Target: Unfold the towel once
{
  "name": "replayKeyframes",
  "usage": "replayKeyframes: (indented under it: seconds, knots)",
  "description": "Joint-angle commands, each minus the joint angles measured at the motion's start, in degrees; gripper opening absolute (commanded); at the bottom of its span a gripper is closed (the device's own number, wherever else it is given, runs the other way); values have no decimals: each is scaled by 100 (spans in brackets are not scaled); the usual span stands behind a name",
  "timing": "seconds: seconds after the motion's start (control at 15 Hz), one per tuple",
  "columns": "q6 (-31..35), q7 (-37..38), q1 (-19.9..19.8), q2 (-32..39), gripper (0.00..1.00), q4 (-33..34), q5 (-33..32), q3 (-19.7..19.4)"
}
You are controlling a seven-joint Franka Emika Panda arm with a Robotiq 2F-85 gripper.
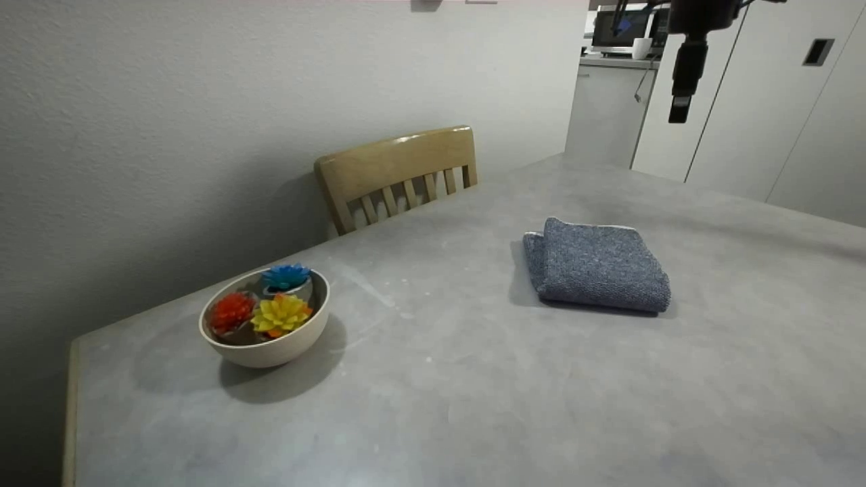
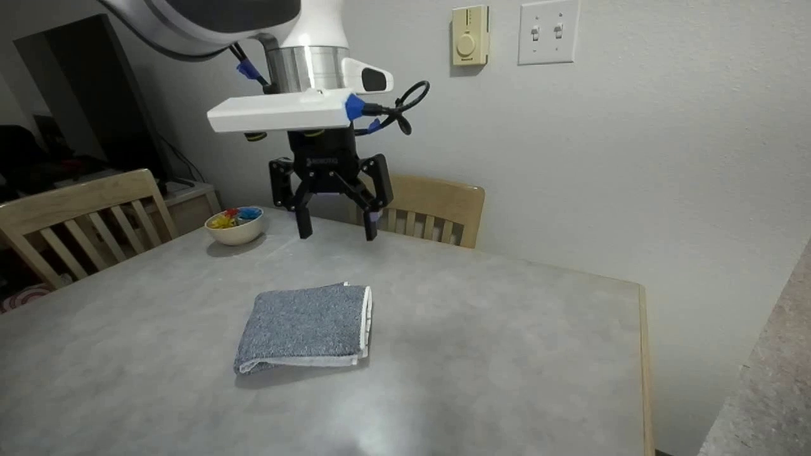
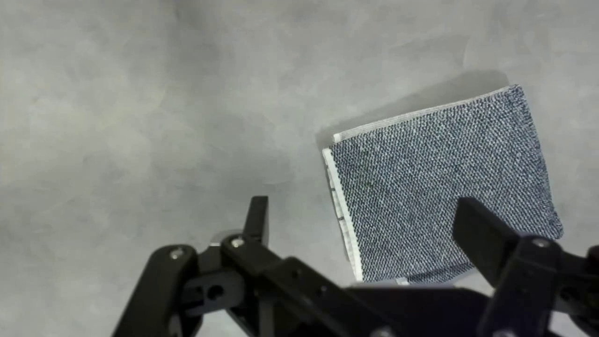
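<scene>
A folded blue-grey towel with white edging lies flat on the grey table [image 1: 433, 406]. It shows in both exterior views [image 1: 599, 264] [image 2: 307, 323] and in the wrist view [image 3: 435, 182]. Its layered white edges are stacked on one side, at the left in the wrist view. My gripper [image 2: 338, 235] is open and empty, well above the table and apart from the towel. In the wrist view, the gripper [image 3: 362, 203] has its left finger over bare table and its right finger over the towel. In an exterior view only part of the gripper [image 1: 679, 111] shows.
A white bowl [image 1: 270, 350] [image 2: 237, 235] with red, yellow and blue artificial succulents stands on the table near its edge. A wooden chair [image 1: 399, 162] [image 2: 437, 199] stands by the wall, and another chair [image 2: 82, 196] is at the table's far left in an exterior view.
</scene>
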Motion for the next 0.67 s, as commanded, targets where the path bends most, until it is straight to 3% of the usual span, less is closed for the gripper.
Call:
replayKeyframes:
  seconds: [0.0, 0.27, 0.6]
  knots:
    - [-100, -180, -231, 390, 100, 229, 273, 252]
    - [-446, -507, -387, 996, 100, 661, 516, 425]
    - [-1217, -566, -464, 1596, 100, 1299, 179, 469]
